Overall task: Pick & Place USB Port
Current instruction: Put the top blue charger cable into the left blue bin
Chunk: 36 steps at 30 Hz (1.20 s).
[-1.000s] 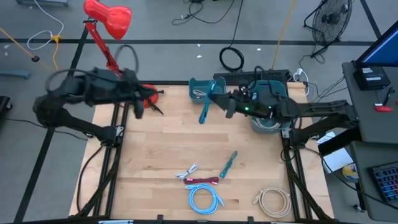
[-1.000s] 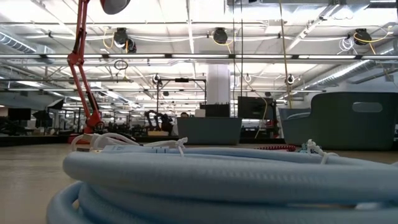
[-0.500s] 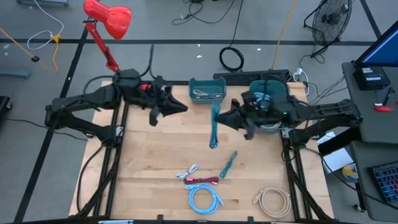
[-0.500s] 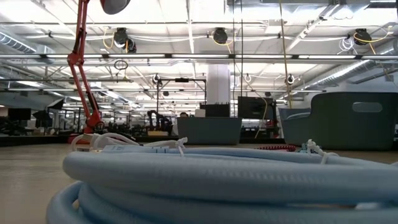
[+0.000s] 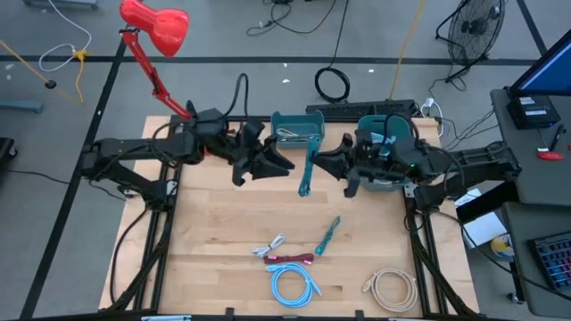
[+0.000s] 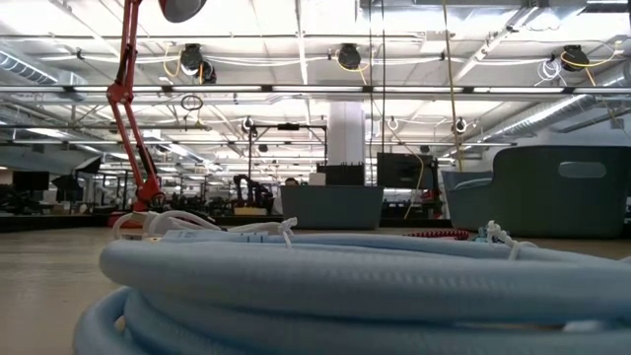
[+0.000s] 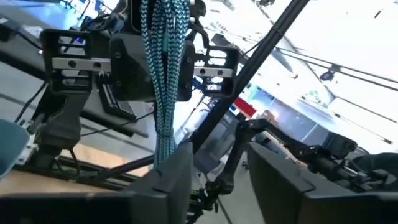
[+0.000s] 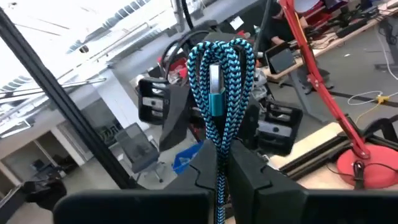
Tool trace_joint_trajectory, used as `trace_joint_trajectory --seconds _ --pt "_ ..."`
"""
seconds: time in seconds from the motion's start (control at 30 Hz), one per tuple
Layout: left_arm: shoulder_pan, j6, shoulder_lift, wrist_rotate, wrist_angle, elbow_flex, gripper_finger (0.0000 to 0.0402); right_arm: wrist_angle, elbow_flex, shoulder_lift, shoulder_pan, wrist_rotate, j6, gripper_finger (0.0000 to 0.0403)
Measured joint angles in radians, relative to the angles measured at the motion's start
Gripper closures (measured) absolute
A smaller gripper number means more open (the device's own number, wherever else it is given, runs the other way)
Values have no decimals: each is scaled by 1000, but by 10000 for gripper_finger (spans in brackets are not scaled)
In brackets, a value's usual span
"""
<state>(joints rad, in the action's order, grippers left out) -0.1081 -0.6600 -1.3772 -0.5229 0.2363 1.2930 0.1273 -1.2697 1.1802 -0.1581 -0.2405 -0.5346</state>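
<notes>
Between right jaws, seemingly: teal cable (image 5: 307,174)

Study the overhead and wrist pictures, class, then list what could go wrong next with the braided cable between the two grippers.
1. The teal braided cable hangs in the air from the right gripper alone. The left gripper, facing it, is open, so releasing early would probably drop it onto the table.
2. In the left wrist view the cable dangles beside one finger, not squarely in the gap, so closing now might miss.
3. The grippers face each other closely; advancing further risks contact.
</notes>
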Motion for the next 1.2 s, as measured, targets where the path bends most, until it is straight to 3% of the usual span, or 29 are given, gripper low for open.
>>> trace_joint_trajectory --seconds 0.17,0.47,1.2 --pt "0 20 -13 32 -57 0 214 27 0 8 0 2 -2 395" --pt "-17 50 -10 87 -80 0 213 25 0 15 0 -24 6 395" --pt "-1 49 -45 107 -54 1 213 26 -1 46 28 -21 -2 394"
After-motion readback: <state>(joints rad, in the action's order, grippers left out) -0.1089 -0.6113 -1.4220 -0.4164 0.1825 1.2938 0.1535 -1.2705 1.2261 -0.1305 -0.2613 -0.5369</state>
